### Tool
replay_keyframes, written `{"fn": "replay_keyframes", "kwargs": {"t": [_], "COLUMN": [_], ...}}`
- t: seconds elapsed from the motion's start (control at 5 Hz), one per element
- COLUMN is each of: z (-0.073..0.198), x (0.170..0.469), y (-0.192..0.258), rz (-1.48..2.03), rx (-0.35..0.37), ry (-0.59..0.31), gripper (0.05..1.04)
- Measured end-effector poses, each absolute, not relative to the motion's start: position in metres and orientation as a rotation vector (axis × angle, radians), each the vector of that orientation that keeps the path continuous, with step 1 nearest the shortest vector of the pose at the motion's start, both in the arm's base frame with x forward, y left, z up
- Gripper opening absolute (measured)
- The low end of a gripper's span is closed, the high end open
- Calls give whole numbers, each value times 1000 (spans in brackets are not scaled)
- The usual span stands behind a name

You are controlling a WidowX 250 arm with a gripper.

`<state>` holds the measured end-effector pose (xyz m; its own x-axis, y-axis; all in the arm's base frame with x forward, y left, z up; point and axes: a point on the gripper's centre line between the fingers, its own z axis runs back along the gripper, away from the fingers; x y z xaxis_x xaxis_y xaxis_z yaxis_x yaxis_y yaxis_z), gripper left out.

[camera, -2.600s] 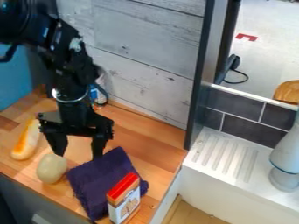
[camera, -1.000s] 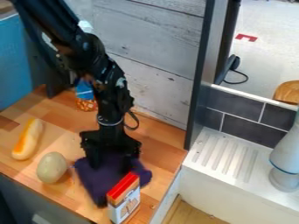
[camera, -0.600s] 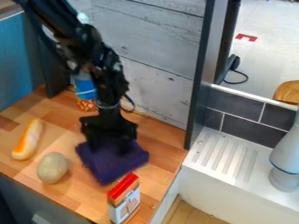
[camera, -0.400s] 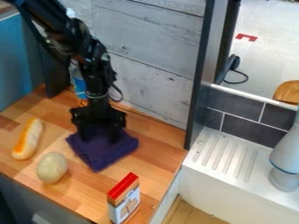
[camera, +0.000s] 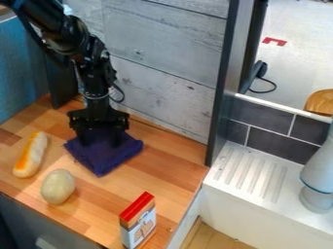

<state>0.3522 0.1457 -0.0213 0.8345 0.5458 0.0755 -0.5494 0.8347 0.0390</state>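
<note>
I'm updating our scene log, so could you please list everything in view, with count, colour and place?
cloth: one, dark purple, under the gripper
bread-like piece: one, white and orange, counter's left
oval object: one, pale beige-green, counter front
box: one, red top, upright, front right
counter: one, brown wood
plank wall: one, grey, behind
panel: one, blue, left
post: one, dark, beside wall
tiles: several, dark grey, right
ribbed ledge: one, white, right
rounded fixture: one, grey, right edge
round piece: one, wooden brown, upper right
floor mark: one, red, upper right
gripper: one, black, at cloth
arm: one, black, upper left
</note>
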Motion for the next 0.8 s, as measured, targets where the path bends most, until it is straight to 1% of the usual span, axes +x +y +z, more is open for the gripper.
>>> {"fn": "replay_keyframes", "kwargs": {"t": [0.4,0.6,0.8], "z": [-21,-21,-19], "x": [357,362,368], "y": [135,127,125], "rz": [577,566,554], "rx": [22,24,41], "ry": [-69,-83,-125], "gripper": [1001,1001,1001]}}
